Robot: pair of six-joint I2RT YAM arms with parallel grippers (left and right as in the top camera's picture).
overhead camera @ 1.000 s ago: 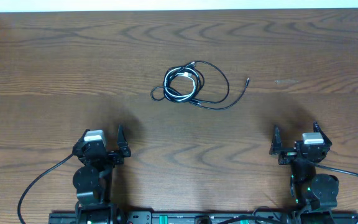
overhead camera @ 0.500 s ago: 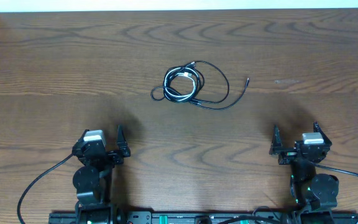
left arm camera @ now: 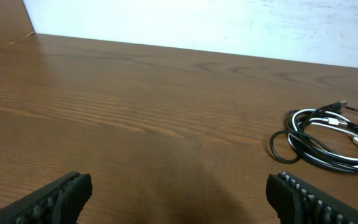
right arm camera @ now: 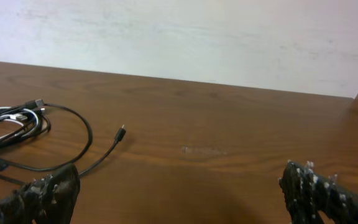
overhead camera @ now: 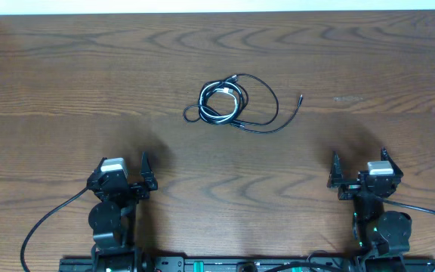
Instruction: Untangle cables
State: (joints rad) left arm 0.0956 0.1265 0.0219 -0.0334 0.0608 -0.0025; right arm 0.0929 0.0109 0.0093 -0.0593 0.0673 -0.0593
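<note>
A tangled bundle of thin black cables and one white cable [overhead camera: 223,103] lies on the wooden table, middle far side. A black loop runs right from it to a loose plug end [overhead camera: 300,97]. The bundle shows at the right of the left wrist view [left arm camera: 328,137] and at the left of the right wrist view [right arm camera: 11,124], with the plug end [right arm camera: 122,129]. My left gripper [overhead camera: 145,172] is open and empty near the front left, well short of the cables. My right gripper [overhead camera: 357,168] is open and empty near the front right.
Thick black cords [overhead camera: 47,219] run from the arm bases along the front edge. A white wall [right arm camera: 179,37] rises behind the table's far edge. A board edge [left arm camera: 5,22] stands at the far left corner.
</note>
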